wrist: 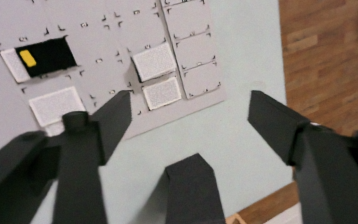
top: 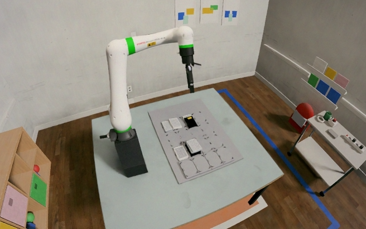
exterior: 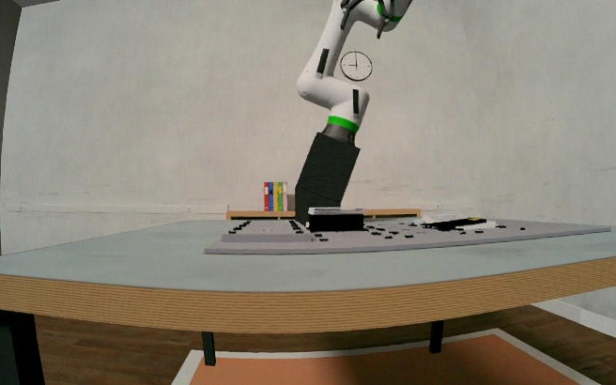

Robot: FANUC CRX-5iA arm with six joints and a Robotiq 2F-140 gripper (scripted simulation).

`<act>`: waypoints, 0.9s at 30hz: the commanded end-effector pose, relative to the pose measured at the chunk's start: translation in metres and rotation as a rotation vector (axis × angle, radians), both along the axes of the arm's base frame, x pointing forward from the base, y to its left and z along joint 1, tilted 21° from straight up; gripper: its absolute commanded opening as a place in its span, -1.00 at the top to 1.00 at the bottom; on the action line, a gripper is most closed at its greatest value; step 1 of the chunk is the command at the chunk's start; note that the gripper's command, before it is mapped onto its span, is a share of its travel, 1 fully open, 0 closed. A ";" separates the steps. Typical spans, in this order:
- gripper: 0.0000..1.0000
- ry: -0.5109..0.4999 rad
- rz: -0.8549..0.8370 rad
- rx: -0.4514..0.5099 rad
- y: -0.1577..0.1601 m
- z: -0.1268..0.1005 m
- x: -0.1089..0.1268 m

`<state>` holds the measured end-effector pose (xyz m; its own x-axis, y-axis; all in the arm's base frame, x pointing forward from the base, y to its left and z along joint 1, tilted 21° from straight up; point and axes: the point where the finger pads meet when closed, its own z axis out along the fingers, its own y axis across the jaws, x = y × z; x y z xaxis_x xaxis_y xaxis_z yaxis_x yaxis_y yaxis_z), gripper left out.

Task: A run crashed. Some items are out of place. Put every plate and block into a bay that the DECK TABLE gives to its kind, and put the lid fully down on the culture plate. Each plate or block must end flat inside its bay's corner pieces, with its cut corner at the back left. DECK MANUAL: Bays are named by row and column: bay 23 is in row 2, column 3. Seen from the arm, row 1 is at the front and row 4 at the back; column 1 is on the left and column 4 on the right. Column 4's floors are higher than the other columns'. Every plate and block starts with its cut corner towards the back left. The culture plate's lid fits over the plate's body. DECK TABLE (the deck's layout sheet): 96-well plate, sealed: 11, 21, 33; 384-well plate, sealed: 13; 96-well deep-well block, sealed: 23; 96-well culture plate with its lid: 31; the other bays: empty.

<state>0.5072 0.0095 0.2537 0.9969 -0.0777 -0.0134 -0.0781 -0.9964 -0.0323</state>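
Note:
My gripper (top: 191,89) (wrist: 189,105) hangs high above the table's back edge, open and empty, well clear of the grey deck (top: 162,147) (wrist: 105,35) (exterior: 262,246). On the deck lie a black plate with a yellow mark (top: 191,122) (wrist: 47,55) (exterior: 458,223), a white piece showing at one end of it. There are also two white sealed plates side by side (top: 171,124) (wrist: 57,105). A tall black block with a white top (top: 193,145) (wrist: 154,61) (exterior: 335,220) stands beside another white plate (top: 181,152) (wrist: 162,92).
The deck's raised bays (top: 207,162) (wrist: 195,55) lie along its near side. The arm's black pedestal (top: 129,154) (exterior: 325,177) stands on the table (top: 139,199) beside the deck. A wooden shelf (top: 11,181) is at the left, a cart (top: 337,139) at the right.

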 end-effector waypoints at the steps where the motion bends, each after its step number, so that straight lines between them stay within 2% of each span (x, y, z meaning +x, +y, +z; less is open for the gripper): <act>1: -0.40 -0.001 -0.004 0.001 0.007 -0.013 0.006; 4: -0.40 0.015 -0.090 0.034 0.014 -0.026 0.010; 8: -0.40 0.015 -0.090 0.034 0.023 -0.043 0.016; 10: -0.40 0.015 -0.090 0.034 0.023 -0.043 0.016; 13: -0.40 0.033 -0.180 0.066 0.029 -0.056 0.019; 18: -0.40 0.033 -0.180 0.066 0.040 -0.078 0.025; 21: -0.40 0.054 -0.273 0.096 0.047 -0.091 0.028; 25: -0.40 0.054 -0.274 0.096 0.055 -0.109 0.032; 27: -0.40 0.054 -0.274 0.096 0.055 -0.109 0.032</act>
